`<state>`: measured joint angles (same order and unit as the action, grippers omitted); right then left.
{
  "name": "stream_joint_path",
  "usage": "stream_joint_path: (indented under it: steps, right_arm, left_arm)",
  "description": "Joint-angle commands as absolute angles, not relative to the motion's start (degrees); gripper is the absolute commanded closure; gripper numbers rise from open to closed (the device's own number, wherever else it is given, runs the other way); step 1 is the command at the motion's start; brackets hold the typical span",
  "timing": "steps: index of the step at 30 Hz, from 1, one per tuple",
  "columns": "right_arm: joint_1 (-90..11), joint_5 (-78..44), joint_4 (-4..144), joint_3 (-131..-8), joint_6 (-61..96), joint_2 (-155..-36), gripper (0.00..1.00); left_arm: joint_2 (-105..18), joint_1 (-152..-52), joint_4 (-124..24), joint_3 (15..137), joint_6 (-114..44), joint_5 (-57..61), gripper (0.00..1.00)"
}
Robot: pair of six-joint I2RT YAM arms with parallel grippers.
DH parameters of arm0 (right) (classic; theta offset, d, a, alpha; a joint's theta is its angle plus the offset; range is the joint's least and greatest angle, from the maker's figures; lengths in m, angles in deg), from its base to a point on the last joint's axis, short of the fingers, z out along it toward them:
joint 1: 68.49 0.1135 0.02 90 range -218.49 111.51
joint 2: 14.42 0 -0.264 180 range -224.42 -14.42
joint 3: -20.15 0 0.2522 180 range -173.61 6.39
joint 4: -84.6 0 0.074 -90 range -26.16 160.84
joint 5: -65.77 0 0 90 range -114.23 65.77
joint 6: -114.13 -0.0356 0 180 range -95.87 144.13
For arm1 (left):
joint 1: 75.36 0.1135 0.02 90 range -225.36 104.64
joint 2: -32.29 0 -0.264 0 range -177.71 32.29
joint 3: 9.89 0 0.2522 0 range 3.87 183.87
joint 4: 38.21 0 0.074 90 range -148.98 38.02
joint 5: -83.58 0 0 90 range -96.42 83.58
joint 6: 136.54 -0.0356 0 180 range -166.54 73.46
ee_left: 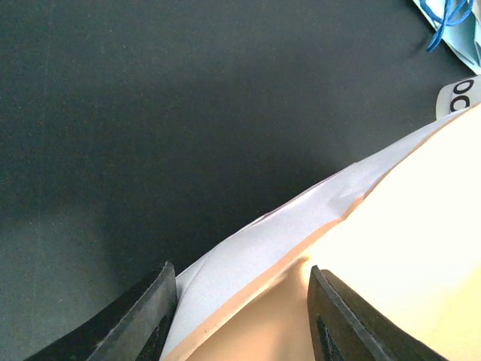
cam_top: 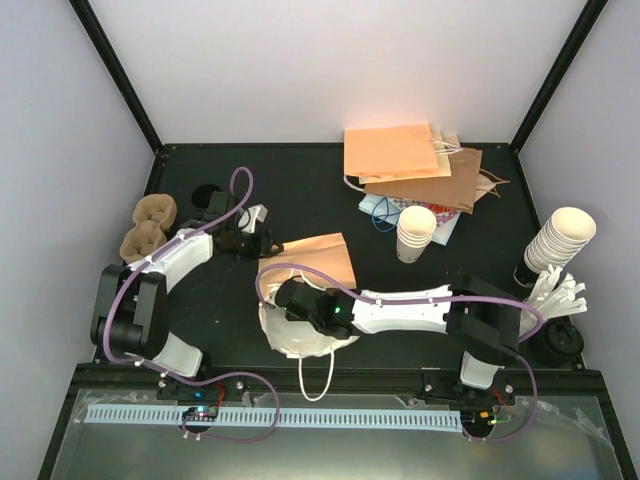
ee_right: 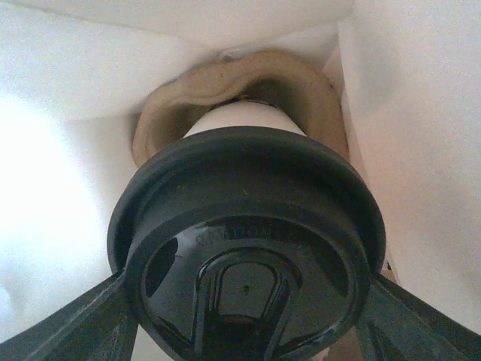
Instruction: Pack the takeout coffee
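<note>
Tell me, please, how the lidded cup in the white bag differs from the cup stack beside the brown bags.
The lidded cup wears a black lid; the cup stack is open-topped. The lidded cup is single; the cup stack is several nested. The lidded cup sits in a brown carrier inside the white bag, between the fingers of the right gripper; the cup stack stands on the table, untouched. Both are white cups.

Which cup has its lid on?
The cup in the right gripper, inside the white bag: black lid. The stacked cups mid-table and far right are lidless.
</note>
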<state>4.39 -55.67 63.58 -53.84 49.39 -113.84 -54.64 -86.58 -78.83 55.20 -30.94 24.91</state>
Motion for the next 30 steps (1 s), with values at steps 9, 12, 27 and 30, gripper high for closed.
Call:
stream_joint_path:
  steps: [9, 12, 27, 30]
  right_arm:
    - [3.57, -60.56, 57.47, -56.44, 49.44, -117.19, 0.22]
    - [3.52, -59.81, 57.36, -57.39, 49.41, -118.37, 0.22]
    - [3.56, -59.8, 55.07, -59.97, 50.04, -119.11, 0.23]
    - [3.57, -59.43, 51.9, -61.57, 49.14, -117.92, 0.23]
  left_arm:
    - [-52.0, -88.89, -79.86, 48.54, -23.69, 37.8, 0.5]
    - [-52.41, -88.98, -78.93, 47.57, -23.48, 38.23, 0.5]
    - [-52.19, -89.07, -76.76, 46.75, -19.67, 38.76, 0.51]
    - [-52.26, -89.11, -76.16, 46.68, -18.69, 39.33, 0.51]
